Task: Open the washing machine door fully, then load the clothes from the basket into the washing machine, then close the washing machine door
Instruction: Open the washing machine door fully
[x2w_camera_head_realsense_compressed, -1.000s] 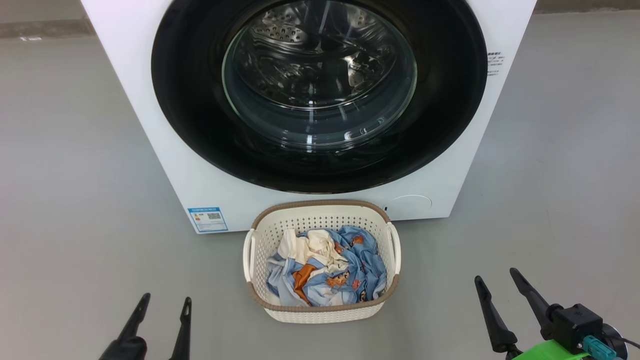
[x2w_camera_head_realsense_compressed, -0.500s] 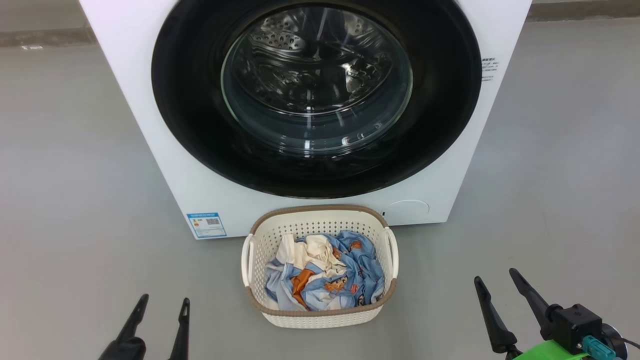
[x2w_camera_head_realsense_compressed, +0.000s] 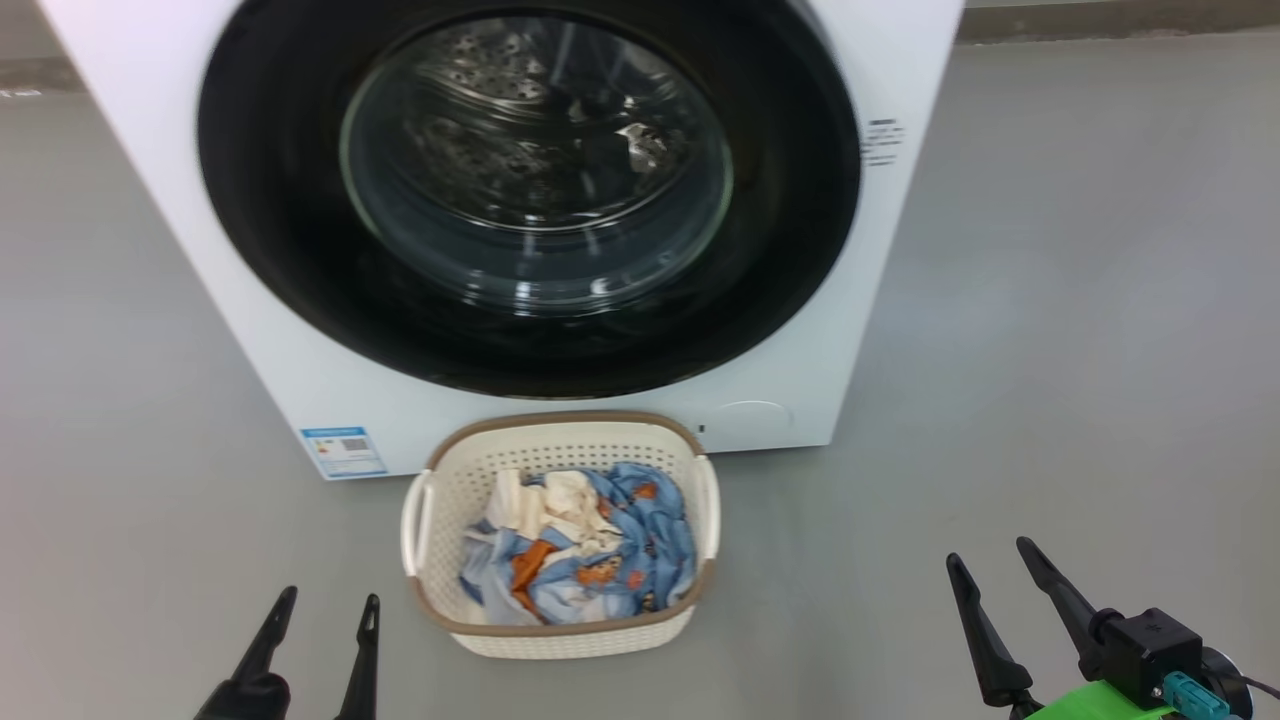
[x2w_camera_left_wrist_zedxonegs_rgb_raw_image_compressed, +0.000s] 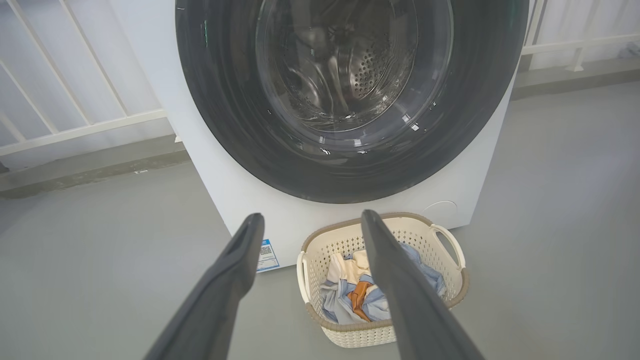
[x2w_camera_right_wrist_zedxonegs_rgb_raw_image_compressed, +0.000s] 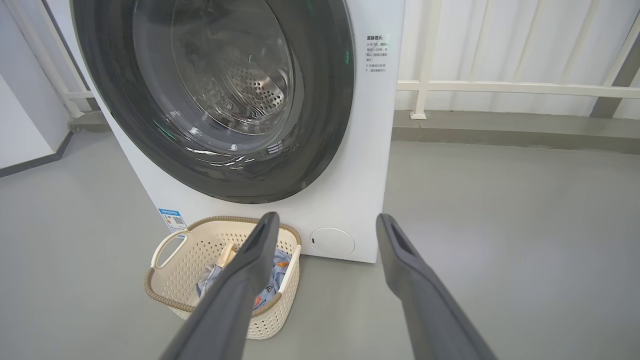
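Observation:
The white washing machine (x2w_camera_head_realsense_compressed: 250, 330) stands ahead of me with its door (x2w_camera_head_realsense_compressed: 790, 200) shut; the steel drum shows through the glass window. On the floor right before it sits the cream basket (x2w_camera_head_realsense_compressed: 560, 640), with the blue and cream clothes (x2w_camera_head_realsense_compressed: 590, 560) heaped inside. My left gripper (x2w_camera_head_realsense_compressed: 332, 595) is open and empty, low and to the left of the basket. My right gripper (x2w_camera_head_realsense_compressed: 987, 550) is open and empty, well to the basket's right. In the left wrist view the left gripper (x2w_camera_left_wrist_zedxonegs_rgb_raw_image_compressed: 313, 215) points toward the basket (x2w_camera_left_wrist_zedxonegs_rgb_raw_image_compressed: 365, 335) and door (x2w_camera_left_wrist_zedxonegs_rgb_raw_image_compressed: 225, 125). In the right wrist view the right gripper (x2w_camera_right_wrist_zedxonegs_rgb_raw_image_compressed: 327, 216) points at the machine's lower right corner.
Grey floor (x2w_camera_head_realsense_compressed: 1080, 350) spreads on both sides of the machine. A white railing (x2w_camera_right_wrist_zedxonegs_rgb_raw_image_compressed: 500, 87) and a low kerb run behind it. A blue label (x2w_camera_head_realsense_compressed: 343, 452) and a round cap (x2w_camera_head_realsense_compressed: 745, 420) mark the machine's lower front.
The whole head picture has slid left, so the camera has turned or moved right. Both grippers keep their place in the view and stay open. The door stays shut.

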